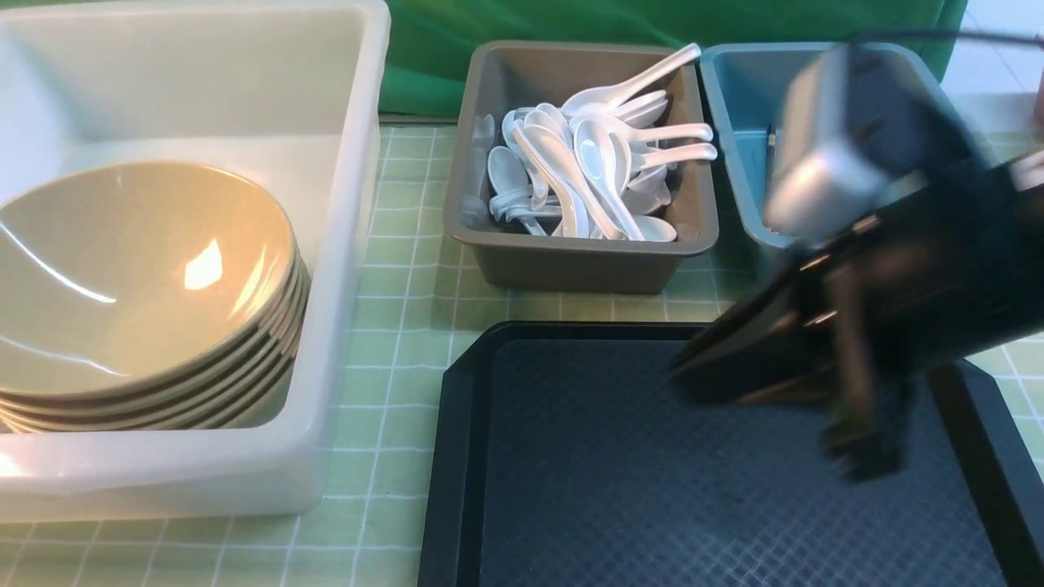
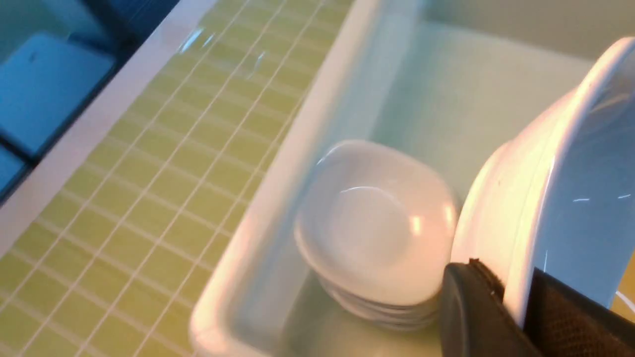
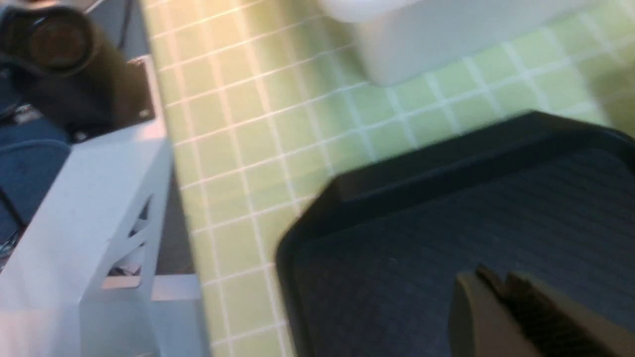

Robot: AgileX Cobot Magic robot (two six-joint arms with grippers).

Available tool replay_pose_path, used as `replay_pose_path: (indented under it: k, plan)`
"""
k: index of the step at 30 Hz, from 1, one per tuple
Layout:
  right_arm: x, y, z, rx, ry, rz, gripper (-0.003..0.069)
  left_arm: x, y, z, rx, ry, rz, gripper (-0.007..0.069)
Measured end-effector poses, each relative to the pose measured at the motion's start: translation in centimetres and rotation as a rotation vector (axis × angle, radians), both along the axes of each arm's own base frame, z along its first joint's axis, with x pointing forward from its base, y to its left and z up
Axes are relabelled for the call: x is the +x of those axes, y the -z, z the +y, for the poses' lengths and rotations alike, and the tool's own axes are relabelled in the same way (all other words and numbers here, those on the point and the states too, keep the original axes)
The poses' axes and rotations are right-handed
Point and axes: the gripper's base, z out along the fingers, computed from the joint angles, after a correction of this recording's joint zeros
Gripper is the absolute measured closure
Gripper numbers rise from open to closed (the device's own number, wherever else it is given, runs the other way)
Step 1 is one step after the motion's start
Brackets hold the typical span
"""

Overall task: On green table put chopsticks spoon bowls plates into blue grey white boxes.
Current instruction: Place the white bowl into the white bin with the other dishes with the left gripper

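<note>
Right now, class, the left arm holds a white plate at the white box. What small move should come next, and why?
Probably ease the held plate down flat onto the stack of small white bowls in the white box. The left fingers clamp its rim, it hangs tilted close to that stack, and the stack's top is bare.

Dark green cloth backdrop (image 1: pixel 652 24) hangs along far edge of green table (image 1: pixel 408 342). Past backdrop's right end is a bright, pale tiled surface (image 1: pixel 991 57), wall or floor unclear. Beyond a table edge: white metal frame (image 3: pixel 89 213), blue flooring (image 2: pixel 44 84), blurred. Warm light patch on tabletop.
</note>
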Motion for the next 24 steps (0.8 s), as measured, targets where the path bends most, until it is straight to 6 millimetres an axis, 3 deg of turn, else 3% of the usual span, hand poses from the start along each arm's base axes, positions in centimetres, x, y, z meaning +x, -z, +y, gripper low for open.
replay_pose_path:
  k: [5, 11, 24]
  plan:
    - [-0.7, 0.4, 2.5, 0.012, -0.068, -0.052, 0.058, 2.1, 1.9, 3.3, -0.051, -0.17, -0.007, 0.061]
    - [-0.1, -0.1, 3.1, 0.07, -0.006, -0.12, 0.0573, 3.3, 4.9, 6.8, -0.192, -0.301, 0.038, 0.061]
    - [0.5, -1.3, 3.7, 0.235, 0.102, -0.106, 0.0561, 6.3, 9.9, 9.1, -0.351, -0.275, 0.155, 0.061]
